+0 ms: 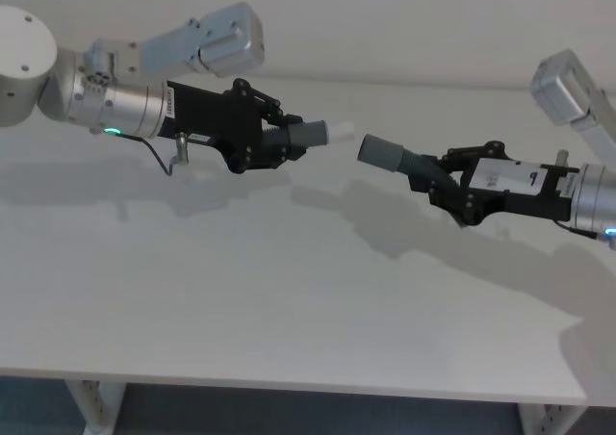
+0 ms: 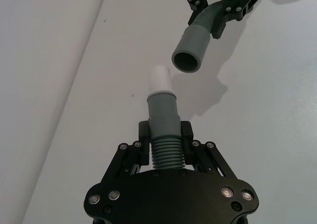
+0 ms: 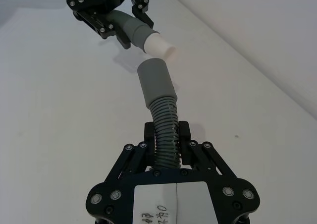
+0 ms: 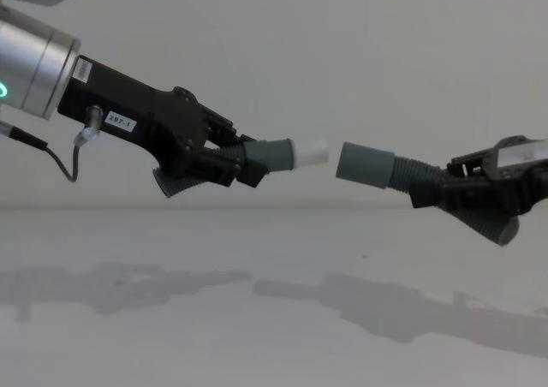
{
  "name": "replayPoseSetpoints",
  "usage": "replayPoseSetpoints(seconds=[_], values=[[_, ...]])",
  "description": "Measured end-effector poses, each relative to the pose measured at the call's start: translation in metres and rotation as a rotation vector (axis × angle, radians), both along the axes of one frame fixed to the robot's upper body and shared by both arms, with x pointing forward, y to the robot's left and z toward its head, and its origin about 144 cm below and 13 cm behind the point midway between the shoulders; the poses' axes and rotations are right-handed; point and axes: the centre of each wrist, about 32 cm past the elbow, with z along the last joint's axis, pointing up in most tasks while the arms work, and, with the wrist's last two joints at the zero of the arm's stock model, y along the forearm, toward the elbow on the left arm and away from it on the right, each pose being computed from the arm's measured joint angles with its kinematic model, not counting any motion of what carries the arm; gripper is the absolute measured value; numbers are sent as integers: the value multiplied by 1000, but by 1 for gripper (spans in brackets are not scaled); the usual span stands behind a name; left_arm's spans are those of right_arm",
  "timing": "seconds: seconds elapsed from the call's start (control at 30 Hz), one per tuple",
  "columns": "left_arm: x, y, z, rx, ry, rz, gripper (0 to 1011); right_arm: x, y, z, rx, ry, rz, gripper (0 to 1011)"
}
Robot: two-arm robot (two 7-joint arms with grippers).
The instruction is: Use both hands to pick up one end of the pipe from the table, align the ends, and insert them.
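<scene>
Chest view gives me the pipe best: two short grey pieces held up in the air, well clear of the table [image 4: 257,336], pointing at each other with a small gap between them. The left piece [image 4: 272,156] ends in a white tip [image 4: 311,154]. The right piece [image 4: 411,175] ends in a wider grey collar [image 4: 364,164] with an open mouth. From the side, tip and collar sit nearly level, but my left wrist view shows the collar's mouth off to one side of the tip's line and angled, so I judge the lining-up is not finished.

Both pieces look like light plastic. The tip and collar seem stiff, while the ribbed stretches look bendy and may give when I push the ends together. I would keep hold on the ribs, which should resist slipping.

My left claw [image 4: 244,166] is pinching the left piece on its ribs, just behind the smooth grey sleeve. My right claw [image 4: 445,190] is clamped on the right piece's ribs farther back from the collar, which leaves more flexible length free on that side.

Below, the table is plain matt white, carrying only the arms' shadows. A pale wall [image 4: 360,44] stands behind it.
</scene>
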Motion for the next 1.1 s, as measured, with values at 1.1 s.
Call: replayPoseSetpoints(seconds=[1.1], values=[[9, -3, -2, -15, 16, -16, 358, 13, 10, 0, 5, 9, -8, 268]])
